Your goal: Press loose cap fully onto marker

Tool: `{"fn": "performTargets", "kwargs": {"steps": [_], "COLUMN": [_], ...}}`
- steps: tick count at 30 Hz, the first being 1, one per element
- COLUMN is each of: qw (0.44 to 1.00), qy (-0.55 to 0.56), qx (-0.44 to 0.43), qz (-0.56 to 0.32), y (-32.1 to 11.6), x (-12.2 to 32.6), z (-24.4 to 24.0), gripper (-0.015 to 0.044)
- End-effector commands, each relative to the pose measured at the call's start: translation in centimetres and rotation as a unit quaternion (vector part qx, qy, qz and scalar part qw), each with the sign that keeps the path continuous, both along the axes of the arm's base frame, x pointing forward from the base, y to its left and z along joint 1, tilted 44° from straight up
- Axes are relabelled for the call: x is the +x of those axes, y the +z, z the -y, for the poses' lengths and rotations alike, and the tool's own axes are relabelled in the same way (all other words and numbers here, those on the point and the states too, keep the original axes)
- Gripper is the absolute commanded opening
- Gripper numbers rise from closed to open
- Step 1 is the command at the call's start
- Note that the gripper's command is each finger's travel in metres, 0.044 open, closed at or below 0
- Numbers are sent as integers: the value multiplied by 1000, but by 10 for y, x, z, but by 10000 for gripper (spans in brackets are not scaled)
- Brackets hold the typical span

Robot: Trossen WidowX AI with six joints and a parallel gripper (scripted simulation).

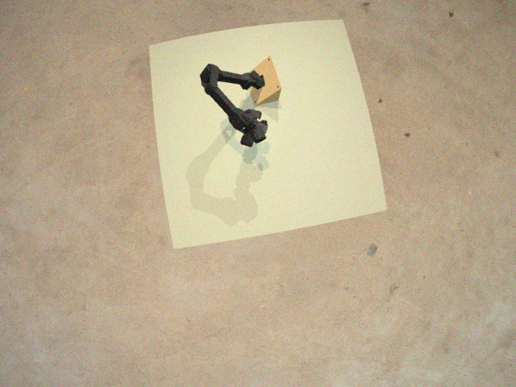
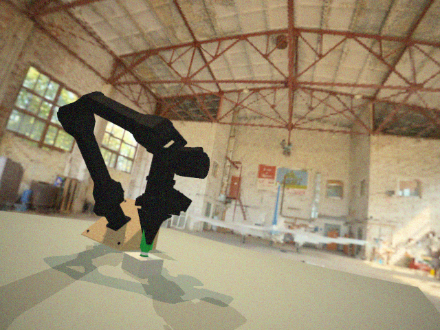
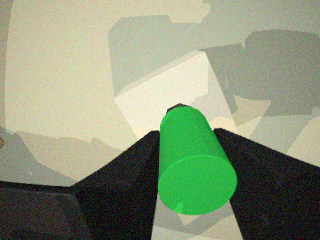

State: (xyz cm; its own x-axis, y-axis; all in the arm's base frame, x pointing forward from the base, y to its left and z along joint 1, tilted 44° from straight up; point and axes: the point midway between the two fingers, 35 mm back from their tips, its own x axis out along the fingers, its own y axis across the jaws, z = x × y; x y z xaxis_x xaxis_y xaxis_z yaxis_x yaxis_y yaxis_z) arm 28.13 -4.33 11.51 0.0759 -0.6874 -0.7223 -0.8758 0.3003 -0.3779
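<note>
A: Pale table point(image 2: 320, 284), hangar backdrop. Gripper point(image 2: 146, 245) clamped on green cap point(image 3: 194, 167), lowered over marker in holder block point(image 2: 141, 264).

B: Step: seating. Next, probably: straight downward press, release, withdrawal.

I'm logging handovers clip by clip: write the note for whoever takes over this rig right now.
Gripper: shut on the green cap, pointing down.
Cap: lowered over the marker, its bottom edge close above the holder block; the marker body is hidden inside it.
Done: cap picked up, aligned, pushed down.
Left: whether it is fully seated cannot be told; press if needed, release, move the arm away.
</note>
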Motion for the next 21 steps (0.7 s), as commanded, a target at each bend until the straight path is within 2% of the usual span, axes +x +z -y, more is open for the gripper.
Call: {"fn": "performTargets", "kwargs": {"steps": [1, 3, 19, 21], "qw": [1000, 1000, 1000, 1000], "qy": [1, 1, 0, 0], "qx": [-2, -2, 0, 0], "qz": [-1, -1, 0, 0], "y": [-1, -1, -1, -1], "x": [-1, -1, 0, 0], "z": [1, 1, 0, 0], "gripper": [0, 0, 420, 440]}}
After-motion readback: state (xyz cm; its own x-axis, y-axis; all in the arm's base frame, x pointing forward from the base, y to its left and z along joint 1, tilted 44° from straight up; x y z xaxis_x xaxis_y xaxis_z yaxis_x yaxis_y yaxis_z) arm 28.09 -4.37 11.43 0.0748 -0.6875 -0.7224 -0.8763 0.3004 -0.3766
